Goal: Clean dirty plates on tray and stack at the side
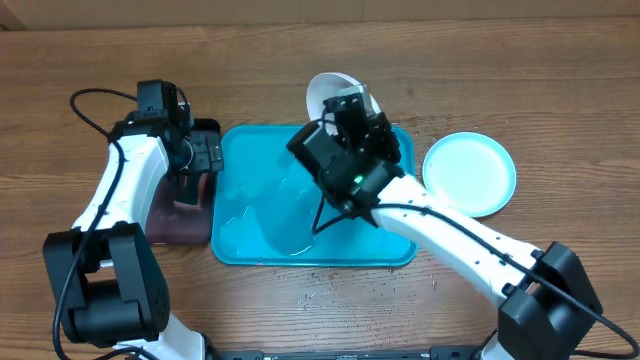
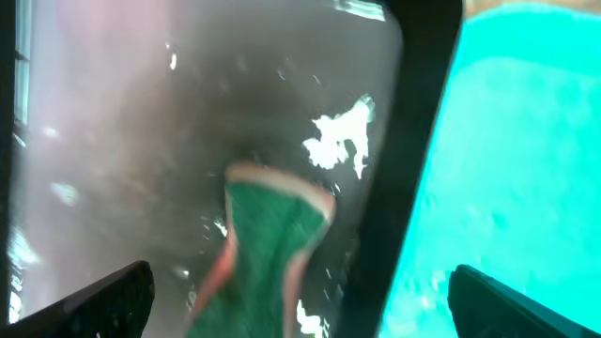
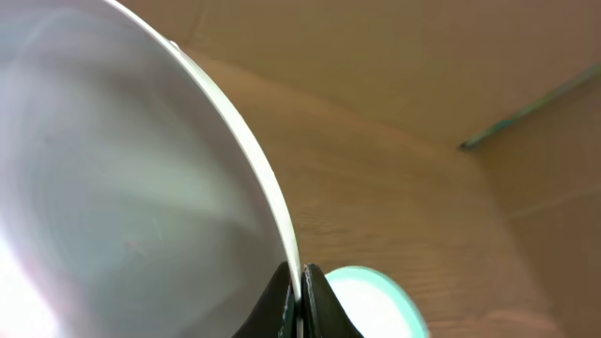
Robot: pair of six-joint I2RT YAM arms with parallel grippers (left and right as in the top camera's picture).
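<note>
**White plate up on its edge, sponge lying loose**

Our right gripper (image 3: 302,286) has its fingers pressed together on the rim of the white plate (image 1: 335,92). It holds the plate tilted on edge above the upper right part of the turquoise tray (image 1: 240,240), clear of the tray floor. The face that the right wrist view shows carries no red smear that we can make out.

At the upper left of the overhead view, our left gripper (image 1: 203,158) hangs with its fingers wide apart over the green sponge (image 2: 272,253). The sponge lies free in the wet dark tray (image 1: 185,225), just beside the turquoise one.

The light blue plate (image 1: 470,172) sits flat on the table (image 1: 560,90) to the right of the turquoise tray. We cannot see a third plate.

We judge that the white plate is ready to join the blue one. To do this well, we should:

- keep the pinch firm, since only a thin edge is held and wet plastic can slip;
- lift the plate clear of the tray's right rim;
- level it on the way across;
- centre it over the blue plate;
- part the fingers only when it rests there, so it does not slide off.

The left arm can wait over the dark tray, out of the way.
</note>
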